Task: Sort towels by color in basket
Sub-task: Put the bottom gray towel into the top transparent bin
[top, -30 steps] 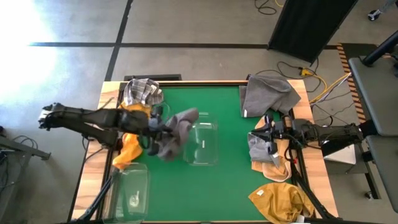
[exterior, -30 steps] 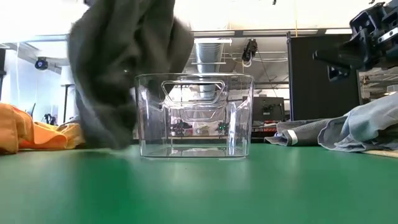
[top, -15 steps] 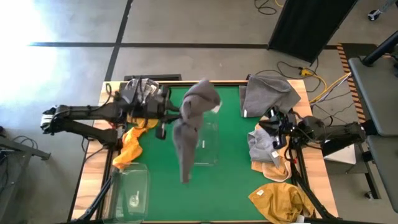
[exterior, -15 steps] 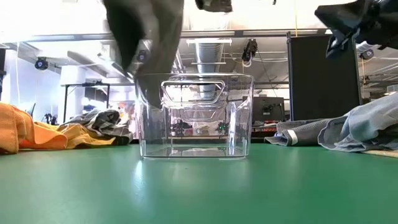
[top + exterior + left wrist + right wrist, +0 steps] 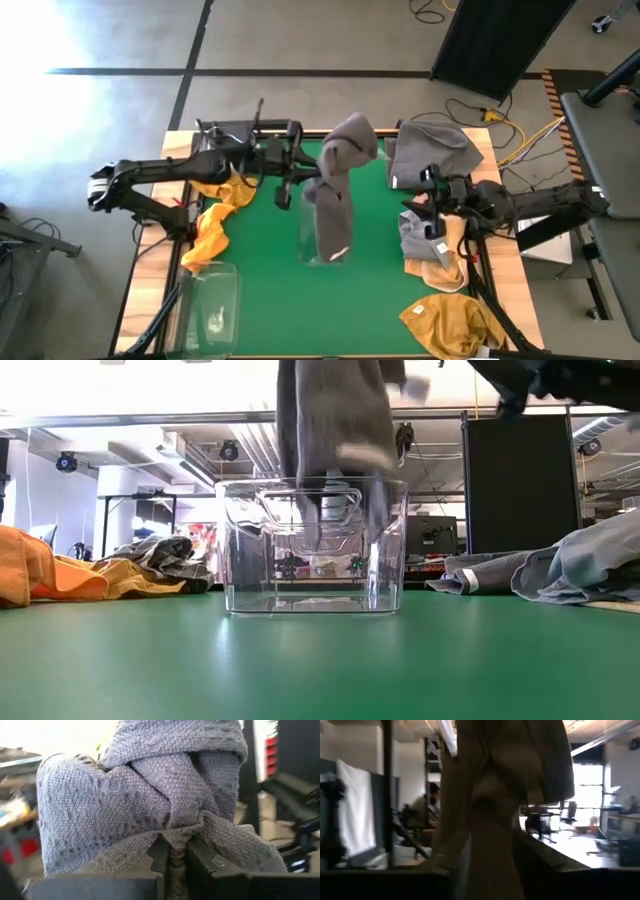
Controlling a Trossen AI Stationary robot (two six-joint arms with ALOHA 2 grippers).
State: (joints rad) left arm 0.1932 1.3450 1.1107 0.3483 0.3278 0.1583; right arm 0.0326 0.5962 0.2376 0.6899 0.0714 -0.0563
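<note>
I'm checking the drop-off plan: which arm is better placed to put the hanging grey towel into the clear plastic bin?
Left. The left gripper is shut on the dark grey woven towel, which hangs into the clear plastic bin. The right gripper is off to the side, over the grey towels at the table's right edge.

grey towel [image 5: 335, 190] hanging into clear basket [image 5: 312, 546] | orange towel [image 5: 212, 222] left | grey pile [image 5: 430, 150] right

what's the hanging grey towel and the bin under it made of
Grey towel, held by the left gripper: looks like soft woven cotton, matte, with a waffle-like weave showing. Bin: seems clear hard plastic, glossy; the room shows through its walls.
</note>
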